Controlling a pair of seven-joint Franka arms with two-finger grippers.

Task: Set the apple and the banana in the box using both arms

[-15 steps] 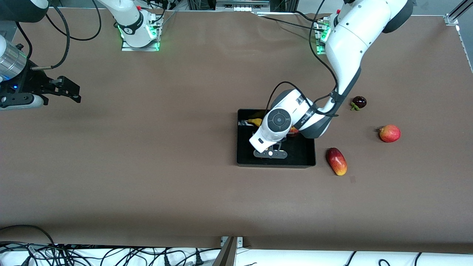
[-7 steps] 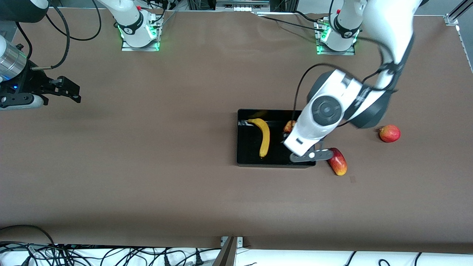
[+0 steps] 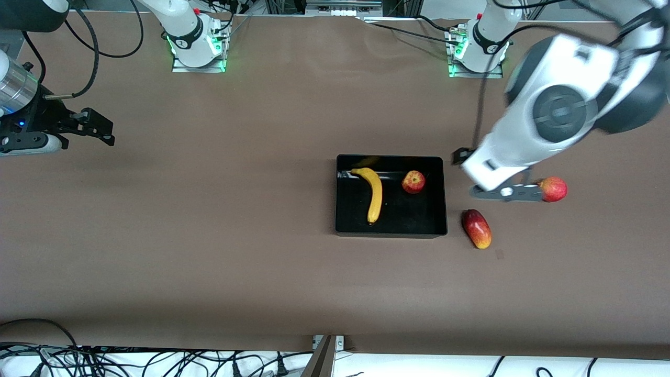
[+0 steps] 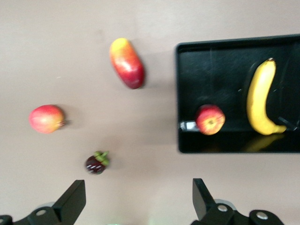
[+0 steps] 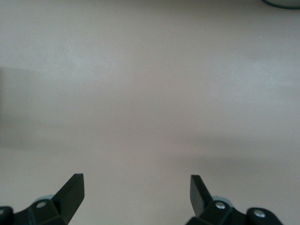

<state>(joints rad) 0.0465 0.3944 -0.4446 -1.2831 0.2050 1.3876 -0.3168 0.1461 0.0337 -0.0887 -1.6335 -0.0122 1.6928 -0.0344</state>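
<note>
The black box (image 3: 413, 217) stands on the brown table. The yellow banana (image 3: 372, 193) lies in it toward the right arm's end, and the small red apple (image 3: 413, 181) sits in it beside the banana. Both also show in the left wrist view: box (image 4: 220, 70), banana (image 4: 260, 98), apple (image 4: 210, 119). My left gripper (image 3: 503, 192) is open and empty, raised over the bare table beside the box toward the left arm's end; its own view (image 4: 138, 201) shows the jaws wide apart. My right gripper (image 3: 99, 130) is open and empty and waits at the right arm's end (image 5: 136, 194).
An oblong red-and-yellow fruit (image 3: 476, 229) lies beside the box's near corner. A pink-red round fruit (image 3: 553, 189) lies toward the left arm's end. A dark mangosteen (image 4: 96, 162) shows only in the left wrist view. Cables run along the table's near edge.
My left gripper has left the box, risen and swung toward the left arm's end. The banana it was over now lies uncovered in the box beside the apple. The right arm has not moved.
</note>
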